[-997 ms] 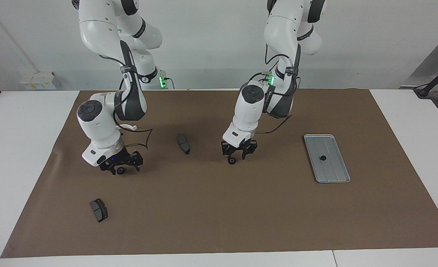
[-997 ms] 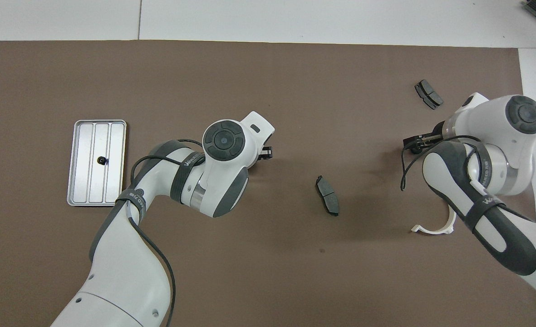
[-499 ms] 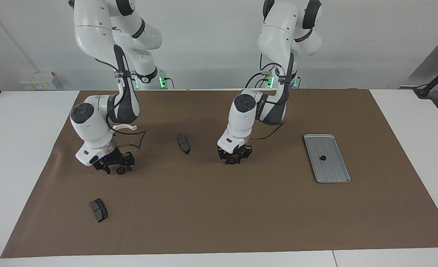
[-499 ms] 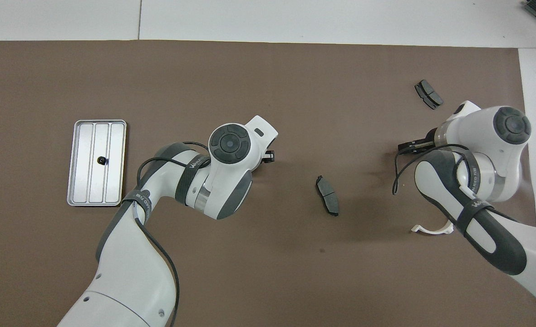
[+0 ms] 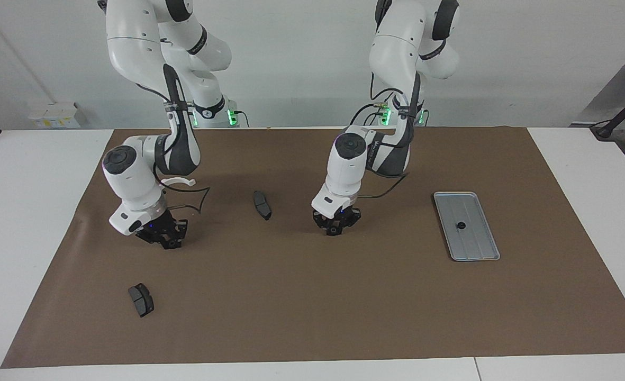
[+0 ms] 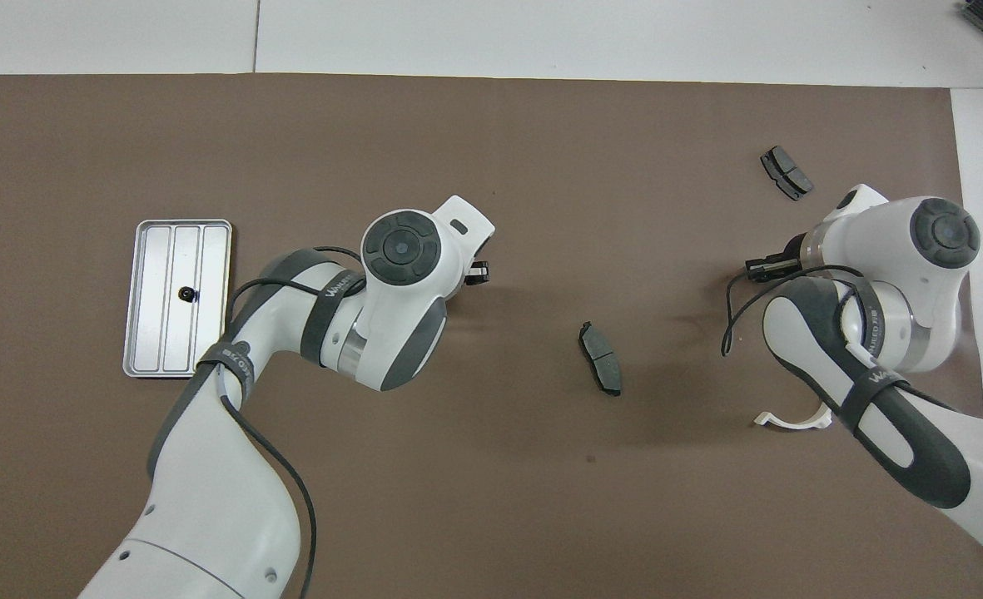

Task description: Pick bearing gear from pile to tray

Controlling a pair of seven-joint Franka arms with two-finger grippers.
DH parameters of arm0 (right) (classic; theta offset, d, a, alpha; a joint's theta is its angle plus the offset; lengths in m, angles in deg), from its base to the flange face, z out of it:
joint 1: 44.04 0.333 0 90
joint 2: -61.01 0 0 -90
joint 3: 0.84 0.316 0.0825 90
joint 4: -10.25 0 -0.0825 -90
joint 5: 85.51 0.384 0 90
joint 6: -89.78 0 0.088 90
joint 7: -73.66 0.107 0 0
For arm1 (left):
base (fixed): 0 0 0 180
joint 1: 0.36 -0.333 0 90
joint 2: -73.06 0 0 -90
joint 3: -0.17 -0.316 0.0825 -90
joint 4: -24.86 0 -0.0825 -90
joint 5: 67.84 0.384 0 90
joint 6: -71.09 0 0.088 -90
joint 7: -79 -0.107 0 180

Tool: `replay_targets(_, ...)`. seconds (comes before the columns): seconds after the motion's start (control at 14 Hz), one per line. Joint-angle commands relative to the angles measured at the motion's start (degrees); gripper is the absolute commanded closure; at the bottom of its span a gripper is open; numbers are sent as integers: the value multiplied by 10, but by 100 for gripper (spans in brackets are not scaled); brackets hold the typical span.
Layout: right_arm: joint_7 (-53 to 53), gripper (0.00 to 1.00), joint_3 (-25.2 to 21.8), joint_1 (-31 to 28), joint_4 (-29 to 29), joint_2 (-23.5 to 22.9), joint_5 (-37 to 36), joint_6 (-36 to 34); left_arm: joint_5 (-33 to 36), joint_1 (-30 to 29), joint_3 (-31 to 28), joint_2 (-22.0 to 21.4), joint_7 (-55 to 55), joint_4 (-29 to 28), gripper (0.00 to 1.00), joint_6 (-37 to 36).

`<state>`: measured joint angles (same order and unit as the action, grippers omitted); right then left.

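Two grippers each clamp a gear low over the mat: left gripper [image 5: 334, 230] is nearer the tray [image 5: 481, 251] than right gripper [image 5: 168, 243]

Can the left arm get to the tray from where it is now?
Probably yes. The left gripper, closed on a small black gear, is low over bare mat, and nothing lies between it and the tray, at its own end of the table.
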<state>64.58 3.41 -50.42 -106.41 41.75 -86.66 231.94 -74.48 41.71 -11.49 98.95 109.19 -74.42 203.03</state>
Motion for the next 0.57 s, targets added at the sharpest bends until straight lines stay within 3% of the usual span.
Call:
replay_targets(0.0, 21, 100, 8, 18, 16, 6, 13, 2, 6, -64, 1, -73, -47, -20, 100, -49)
replay_targets(0.21, 111, 100, 7, 82, 42, 4, 13, 0, 5, -155, 2, -130, -203, -50, 100, -121)
replay_targets(0.5, 252, 100, 6, 176, 85, -7, 4, -5, 5, -262, 1, -180, -407, -154, 100, -95)
